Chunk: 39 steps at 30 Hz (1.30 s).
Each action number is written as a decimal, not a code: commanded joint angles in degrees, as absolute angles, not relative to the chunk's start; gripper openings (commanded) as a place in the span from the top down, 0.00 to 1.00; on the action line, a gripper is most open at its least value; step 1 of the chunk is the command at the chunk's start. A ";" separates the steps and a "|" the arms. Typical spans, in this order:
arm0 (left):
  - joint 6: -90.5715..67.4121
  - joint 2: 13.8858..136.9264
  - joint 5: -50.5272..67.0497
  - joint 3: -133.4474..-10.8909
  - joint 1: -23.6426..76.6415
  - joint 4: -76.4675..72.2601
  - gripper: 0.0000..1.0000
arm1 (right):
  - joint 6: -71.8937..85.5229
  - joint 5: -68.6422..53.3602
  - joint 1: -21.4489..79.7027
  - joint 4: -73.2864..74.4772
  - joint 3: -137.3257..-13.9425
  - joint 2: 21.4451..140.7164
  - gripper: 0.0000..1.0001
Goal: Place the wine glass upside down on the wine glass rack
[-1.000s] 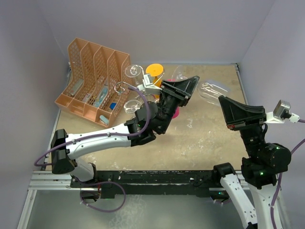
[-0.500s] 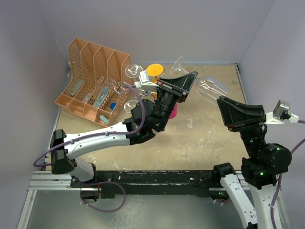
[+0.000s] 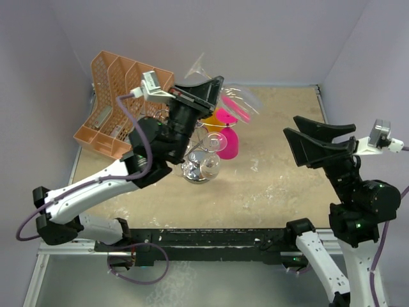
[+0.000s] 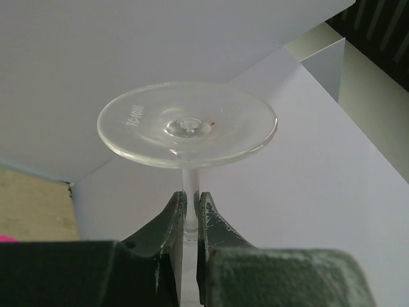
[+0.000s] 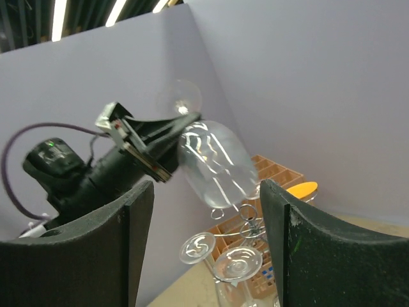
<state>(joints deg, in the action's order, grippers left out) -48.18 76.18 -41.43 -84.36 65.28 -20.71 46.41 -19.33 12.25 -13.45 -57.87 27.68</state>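
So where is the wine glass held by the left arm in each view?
Top external: wine glass, upper middle.
Left wrist: centre, its round foot on top.
Right wrist: centre, bowl tilted.
Shared landmark: left gripper, shut on its stem.

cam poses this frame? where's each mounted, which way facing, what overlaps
Top external: above and behind the robot, looking down at the table; both arms, left gripper and right gripper show.
Left wrist: looks along its shut fingers at the walls; they pinch the wine glass stem.
Right wrist: looks between its open fingers toward the left arm and wine glass rack.
Shared: all three see the wine glass; top and right wrist see the rack.
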 commanded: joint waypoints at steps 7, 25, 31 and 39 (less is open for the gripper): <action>-15.76 64.41 -49.31 -91.39 65.19 -8.60 1.00 | 41.07 -29.19 12.30 -9.67 -66.59 39.49 0.30; 12.99 49.67 -54.84 -85.33 65.21 8.44 1.00 | 50.21 -26.68 24.89 -17.98 -81.38 60.61 0.31; 13.27 47.09 -58.07 -80.43 65.21 13.15 1.00 | 53.46 -24.52 30.74 -20.06 -85.46 67.65 0.32; 15.69 40.14 -58.53 -71.84 65.21 9.01 1.00 | 56.21 -19.90 40.66 -19.38 -92.06 76.45 0.28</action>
